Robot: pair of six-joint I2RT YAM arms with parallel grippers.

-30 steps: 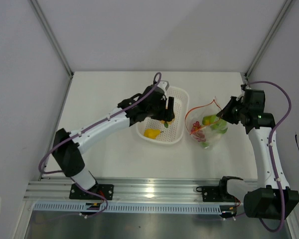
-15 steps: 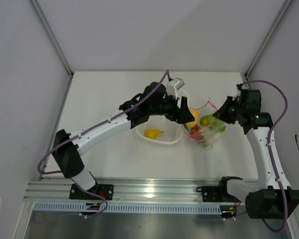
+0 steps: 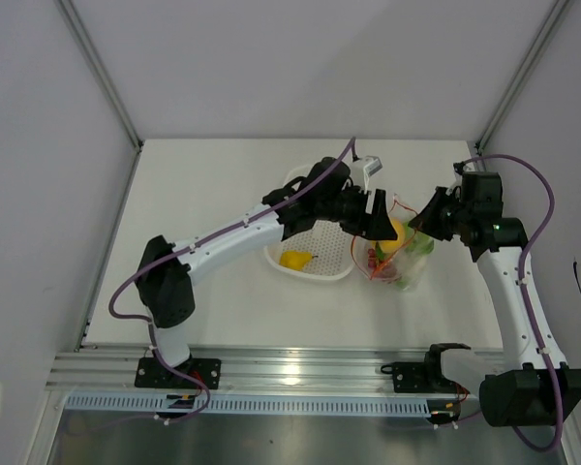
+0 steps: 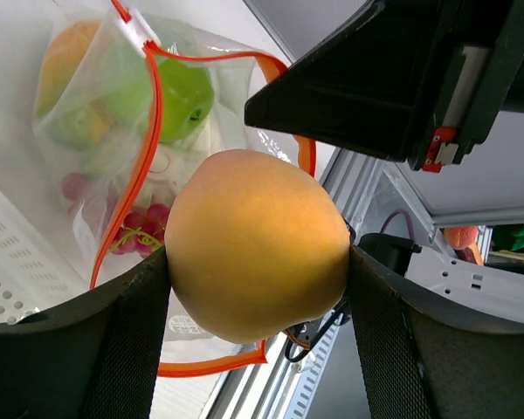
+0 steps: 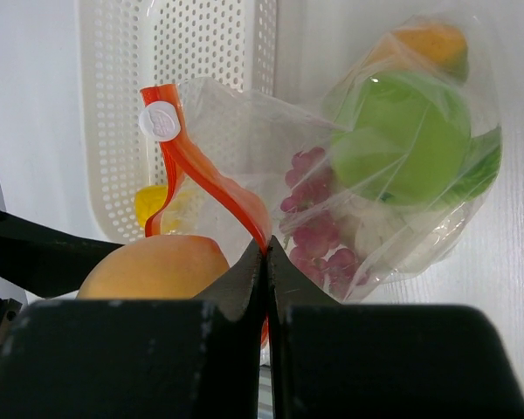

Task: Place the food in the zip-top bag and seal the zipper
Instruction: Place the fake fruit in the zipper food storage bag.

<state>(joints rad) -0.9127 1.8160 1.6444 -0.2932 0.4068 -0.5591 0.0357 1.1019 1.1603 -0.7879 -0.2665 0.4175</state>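
**Top external view.** The step in hand looks like loading the food. At centre right of the frame the left gripper point(image 3: 380, 217) holds the mango point(image 3: 395, 231) right at the mouth of the zip-top bag point(image 3: 399, 263). Just to the right, the right gripper point(image 3: 428, 219) meets the bag's upper edge. A white basket point(image 3: 315, 263) lies left of the bag, touching or nearly so, with a yellow fruit point(image 3: 295, 259) in it, so more loading seems to be left before sealing.

**Left wrist view.** The mango fills the centre, clamped between the two dark fingers point(image 4: 140, 323) at lower left and lower right. Behind it the zipper point(image 4: 153, 131) forms an open orange loop. The green apple point(image 4: 185, 94) and red grape bunch point(image 4: 140, 234) already sit inside the bag at upper left. The next move probably calls for lowering the mango through that loop and letting go only once it is past the rim. The mango looks wide against the mouth and could catch on the strip.

**Right wrist view.** The right gripper's jaws are pressed together on the zipper at the centre of the frame, holding the mouth up. The mango shows at lower left, beside the strip. Whether it has crossed the rim I cannot tell. The apple and grapes lie in the bag at upper right.
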